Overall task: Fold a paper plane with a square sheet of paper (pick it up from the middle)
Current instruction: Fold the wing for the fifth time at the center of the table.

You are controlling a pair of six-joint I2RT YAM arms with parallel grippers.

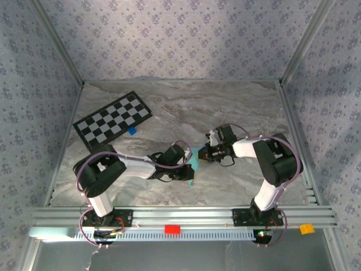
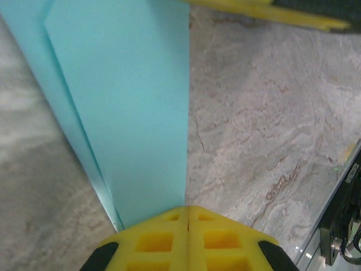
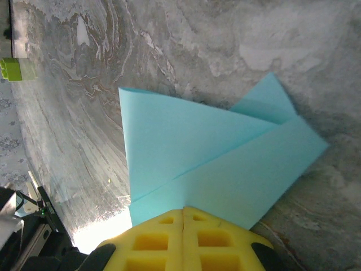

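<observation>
Being pinched just below the centre of the overhead frame, one thin light sky-blue paper sheet [image 1: 193, 162], partly folded, is held by two claws: the left gripper [image 2: 187, 210] and right gripper [image 3: 183, 210] are each clamped flat on it. A clean crease is judged to need aligned layers and even tension. One black-and-white checkerboard card [image 1: 113, 119] and one tiny dark-blue block [image 1: 132, 130] are seen at upper left.

The folded paper [image 3: 225, 164] is plain sky-blue; the table [image 1: 225, 107] is grey marbled (brownish veins); the checkerboard card [image 1: 113, 119], upper left, is black-and-white; the walls [image 1: 180, 34] carry a lilac floral print.
</observation>
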